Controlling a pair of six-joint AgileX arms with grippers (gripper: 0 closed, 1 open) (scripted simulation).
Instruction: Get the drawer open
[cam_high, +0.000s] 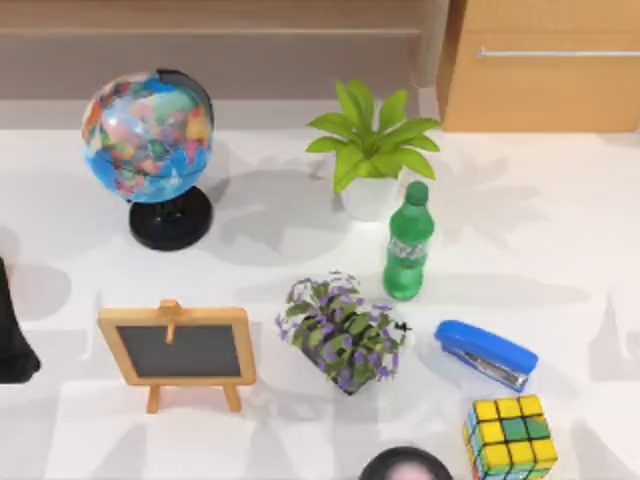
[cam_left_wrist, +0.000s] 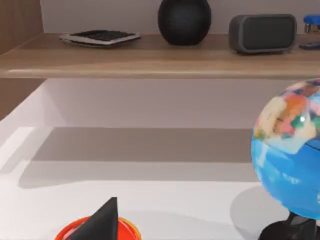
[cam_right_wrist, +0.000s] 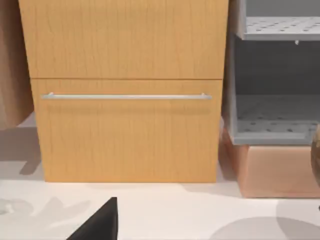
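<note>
The drawer (cam_right_wrist: 127, 132) is the lower light-tan wooden front of the cabinet, and it sits flush and closed. A thin silver bar handle (cam_right_wrist: 127, 96) runs across its upper part, under a plain wooden panel (cam_right_wrist: 125, 37). In the top view the drawer (cam_high: 545, 90) and its handle (cam_high: 555, 52) stand at the back right of the table. A black part of my right gripper (cam_right_wrist: 100, 222) shows low in the right wrist view, well short of the drawer and facing it. My left arm (cam_high: 12, 330) rests at the table's left edge, and its gripper (cam_left_wrist: 100, 222) hangs over a red-orange object.
A globe (cam_high: 150, 135), potted plant (cam_high: 370, 150), green bottle (cam_high: 408, 245), small chalkboard easel (cam_high: 180, 350), purple flower pot (cam_high: 343, 332), blue stapler (cam_high: 485, 353) and colour cube (cam_high: 510, 435) stand on the white table. A grey perforated rack (cam_right_wrist: 275, 75) stands beside the cabinet.
</note>
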